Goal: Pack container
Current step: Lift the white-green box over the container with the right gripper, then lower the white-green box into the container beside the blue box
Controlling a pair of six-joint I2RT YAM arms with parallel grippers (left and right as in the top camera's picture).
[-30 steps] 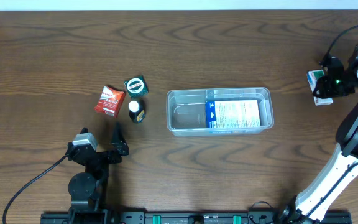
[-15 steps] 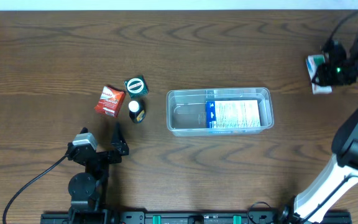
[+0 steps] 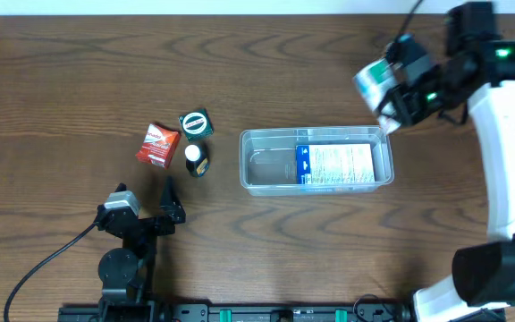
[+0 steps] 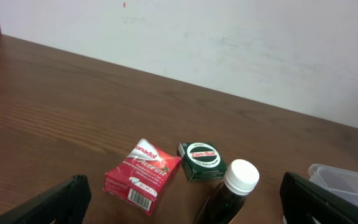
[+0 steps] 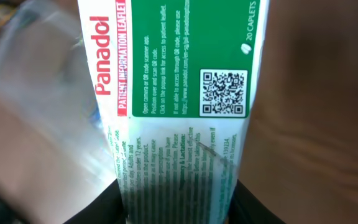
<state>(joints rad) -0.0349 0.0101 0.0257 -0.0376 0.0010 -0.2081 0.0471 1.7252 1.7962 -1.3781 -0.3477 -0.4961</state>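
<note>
The clear plastic container (image 3: 257, 165) lies mid-table with a blue-and-white box (image 3: 333, 165) in its right half. My right gripper (image 3: 392, 97) is shut on a green-and-white Panadol box (image 3: 375, 80), held in the air above the container's far right corner; the box fills the right wrist view (image 5: 179, 106). My left gripper (image 3: 166, 202) is open and empty, raised near the front left. Ahead of it are a red Panadol box (image 3: 157, 145) (image 4: 143, 177), a green Zam-Buk tin (image 3: 196, 123) (image 4: 201, 160) and a dark bottle with a white cap (image 3: 195, 159) (image 4: 232, 196).
The container's corner (image 4: 347, 183) shows at the right edge of the left wrist view. A black cable (image 3: 47, 264) runs from the left wrist toward the front left. A pale wall (image 4: 229, 43) stands behind the table's far edge.
My right gripper has lifted the green Panadol box from the far right of the table and carried it left, to above the container's far right corner. The left arm has not moved.
</note>
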